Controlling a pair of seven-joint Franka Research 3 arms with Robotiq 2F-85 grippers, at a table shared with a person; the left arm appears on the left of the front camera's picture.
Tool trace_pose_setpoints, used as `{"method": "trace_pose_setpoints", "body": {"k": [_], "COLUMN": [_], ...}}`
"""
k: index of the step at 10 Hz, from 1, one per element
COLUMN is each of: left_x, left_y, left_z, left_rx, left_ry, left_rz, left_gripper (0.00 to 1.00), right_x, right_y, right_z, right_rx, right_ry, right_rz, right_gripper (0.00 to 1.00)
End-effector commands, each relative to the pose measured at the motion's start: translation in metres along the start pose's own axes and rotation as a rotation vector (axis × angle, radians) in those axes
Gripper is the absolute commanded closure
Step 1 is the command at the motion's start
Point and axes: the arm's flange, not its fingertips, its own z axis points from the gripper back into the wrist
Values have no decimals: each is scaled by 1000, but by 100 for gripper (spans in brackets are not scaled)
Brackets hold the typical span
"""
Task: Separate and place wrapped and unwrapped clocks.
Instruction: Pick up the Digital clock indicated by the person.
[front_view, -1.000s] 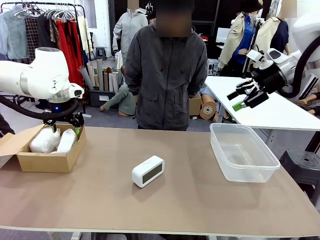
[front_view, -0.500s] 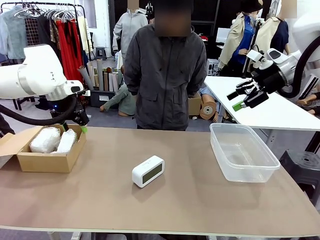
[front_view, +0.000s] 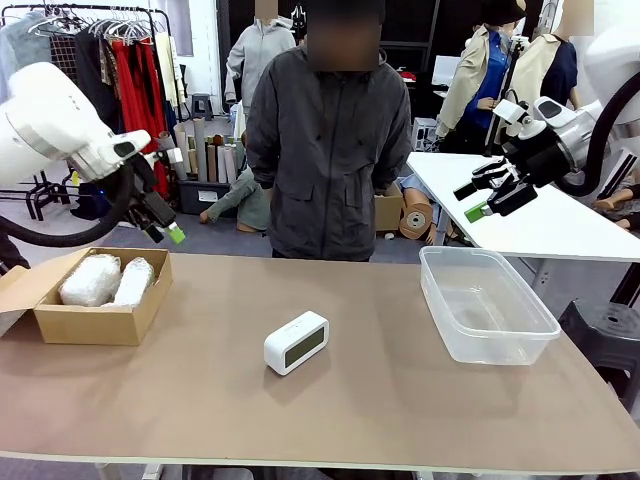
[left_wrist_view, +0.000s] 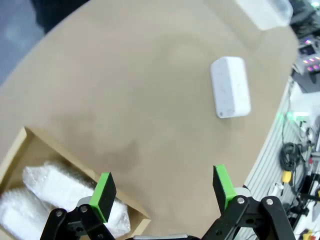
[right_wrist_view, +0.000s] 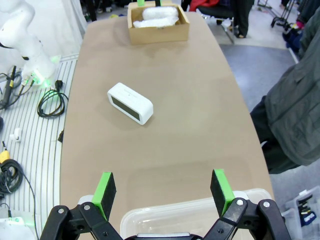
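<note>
Two wrapped clocks (front_view: 106, 280), oblong bundles in crinkly white plastic, lie side by side in the brown cardboard box (front_view: 95, 322) at the table's left; the wrapped clocks (left_wrist_view: 60, 192) also appear low in the left wrist view. The bare white clock (front_view: 296, 342) with a dark screen stands mid-table, also seen as the clock (left_wrist_view: 229, 86) and the clock (right_wrist_view: 130, 103). My left gripper (front_view: 162, 226) hangs open and empty above the box's far right corner. Over the far side of the clear tub (front_view: 487, 306), my right gripper (front_view: 490, 196) is raised, open and empty.
A person in a dark grey jacket (front_view: 330, 140) stands at the far edge, hands not over the table. The tub's rim (right_wrist_view: 200, 212) sits well below my right fingers. A second white table (front_view: 540, 215) stands behind on the right. The tan tabletop (front_view: 380, 400) is bare around the clock.
My left gripper has risen out of the box and moved up and to the right, leaving both bundles inside. The right arm and the bare clock have not moved.
</note>
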Motion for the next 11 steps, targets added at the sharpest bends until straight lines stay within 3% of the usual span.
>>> {"method": "trace_pose_setpoints", "body": {"k": [1, 4, 6, 10, 11], "left_x": [-1, 6, 5, 5, 4], "left_y": [6, -10, -23, -14, -16], "left_z": [23, 51, 66, 90, 91], "left_rx": [-67, 12, 5, -93, -92], "left_ry": [-91, -247, -336, -378, -342], "left_rz": [-133, -352, -578, -821, -862], "left_gripper": [0, 0, 0, 0, 0], "right_x": [1, 1, 1, 1, 1], "right_y": [1, 1, 1, 1, 1], "right_z": [0, 0, 0, 0, 0], "right_rx": [-3, -3, -3, -3, -3], "right_ry": [0, 0, 0, 0, 0], "right_rz": [2, 2, 2, 2, 2], "right_gripper": [0, 0, 0, 0, 0]}}
